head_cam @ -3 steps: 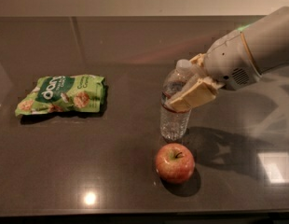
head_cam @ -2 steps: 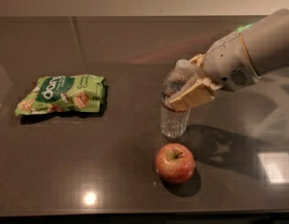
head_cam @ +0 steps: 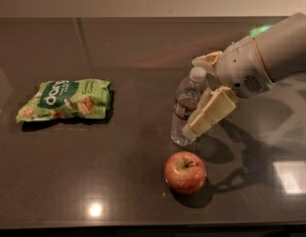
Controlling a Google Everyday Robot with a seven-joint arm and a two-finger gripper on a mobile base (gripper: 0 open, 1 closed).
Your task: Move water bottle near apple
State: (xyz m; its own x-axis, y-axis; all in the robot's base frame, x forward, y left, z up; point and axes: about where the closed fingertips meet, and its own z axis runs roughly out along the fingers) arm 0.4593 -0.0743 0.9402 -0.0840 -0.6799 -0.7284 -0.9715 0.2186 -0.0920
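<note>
Camera view: pincer (head_cam: 193, 97) spread wide, straddling upright water bottle (head_cam: 182, 125) — apple (head_cam: 185, 173) near, just in front.

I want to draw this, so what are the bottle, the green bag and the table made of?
The water bottle beside the open pincer looks like thin clear plastic: ribbed, see-through, white cap. The green bag seems glossy plastic film or foil; it is wrinkled. The table looks like polished dark stone or laminate, since lights reflect in it.
</note>
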